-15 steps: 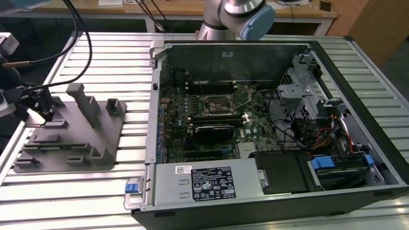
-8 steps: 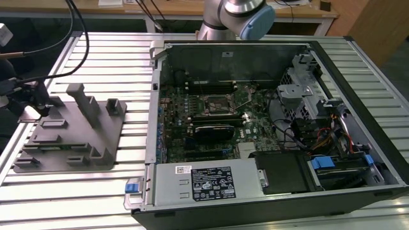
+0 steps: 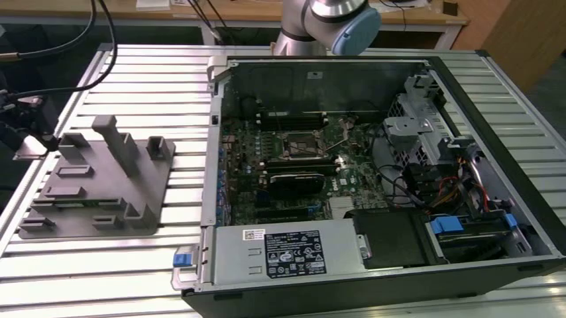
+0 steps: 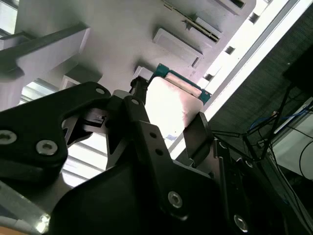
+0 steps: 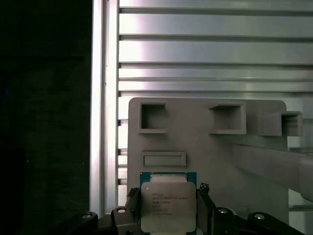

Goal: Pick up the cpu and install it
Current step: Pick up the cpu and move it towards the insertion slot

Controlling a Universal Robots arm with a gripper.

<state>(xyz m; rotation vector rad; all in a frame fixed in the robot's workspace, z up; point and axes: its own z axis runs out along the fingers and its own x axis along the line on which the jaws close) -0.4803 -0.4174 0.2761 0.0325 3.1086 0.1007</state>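
Note:
The cpu (image 5: pixel 168 206) is a flat square chip with a silver top and a green edge. It sits between the fingers of my gripper (image 5: pixel 168 199), which is shut on it from two sides. In the second wrist view the cpu (image 4: pixel 172 104) hangs above the grey fixture tray (image 4: pixel 122 34), held by the black fingers (image 4: pixel 197 131). The exterior view shows my gripper (image 3: pixel 26 138) at the tray's (image 3: pixel 97 192) far left edge. The black-framed motherboard socket (image 3: pixel 296 142) lies inside the open computer case, well to the exterior view's right of the gripper.
The open computer case (image 3: pixel 460 86) lies on a slatted aluminium table (image 3: pixel 132 79), with a power supply (image 3: pixel 283 252), a drive cage (image 3: pixel 415 126) and loose cables inside. A tall grey post rises from the fixture tray. The arm's base (image 3: pixel 305 26) stands behind the case.

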